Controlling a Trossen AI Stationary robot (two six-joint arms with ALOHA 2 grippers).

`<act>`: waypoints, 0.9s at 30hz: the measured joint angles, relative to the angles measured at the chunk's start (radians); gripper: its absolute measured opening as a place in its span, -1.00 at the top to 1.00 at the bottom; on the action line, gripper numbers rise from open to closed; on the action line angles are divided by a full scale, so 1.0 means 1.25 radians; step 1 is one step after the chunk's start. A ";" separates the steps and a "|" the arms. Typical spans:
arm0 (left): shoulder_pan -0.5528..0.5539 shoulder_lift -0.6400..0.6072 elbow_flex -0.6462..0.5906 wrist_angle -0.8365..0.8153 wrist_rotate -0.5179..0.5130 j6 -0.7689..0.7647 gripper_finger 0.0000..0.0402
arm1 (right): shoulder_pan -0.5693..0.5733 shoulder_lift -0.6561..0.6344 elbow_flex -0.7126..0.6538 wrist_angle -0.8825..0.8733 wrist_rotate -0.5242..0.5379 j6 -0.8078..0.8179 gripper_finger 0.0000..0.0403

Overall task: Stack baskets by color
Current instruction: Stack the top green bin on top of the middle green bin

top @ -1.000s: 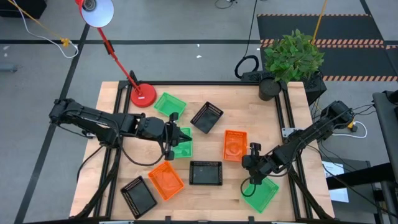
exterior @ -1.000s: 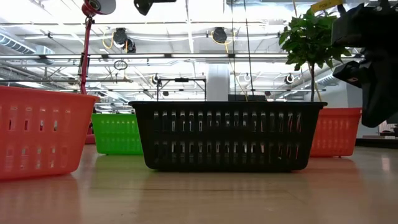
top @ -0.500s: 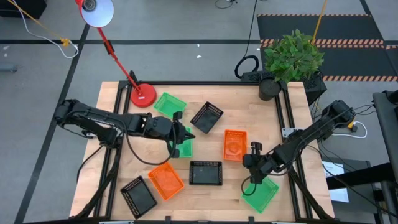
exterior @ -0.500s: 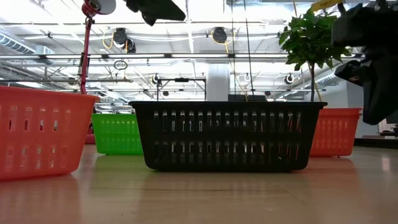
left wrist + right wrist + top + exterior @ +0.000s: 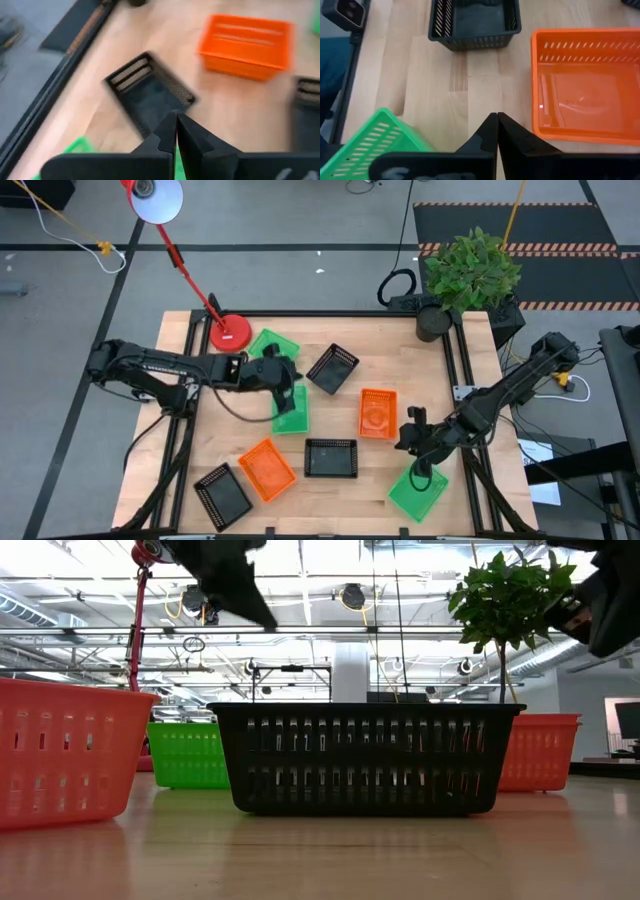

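The left gripper (image 5: pixel 287 392) is shut and empty above a green basket (image 5: pixel 291 411) resting on the table, while the right gripper (image 5: pixel 424 470) clamps another green basket (image 5: pixel 415 493).

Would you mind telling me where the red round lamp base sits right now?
In the high view, the red round lamp base sits at the wooden table's far left corner, just left of a green plastic mesh basket.
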 joint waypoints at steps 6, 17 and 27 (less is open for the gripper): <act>0.100 0.042 0.000 -0.068 0.000 -0.209 0.66 | 0.000 -0.014 0.000 -0.009 -0.001 -0.023 1.00; 0.175 0.169 0.001 -0.063 0.046 -0.262 -0.05 | 0.000 -0.016 0.000 -0.016 -0.004 -0.026 1.00; 0.205 0.178 0.001 -0.100 0.006 -0.376 -0.17 | -0.001 -0.016 0.000 -0.033 0.019 -0.041 1.00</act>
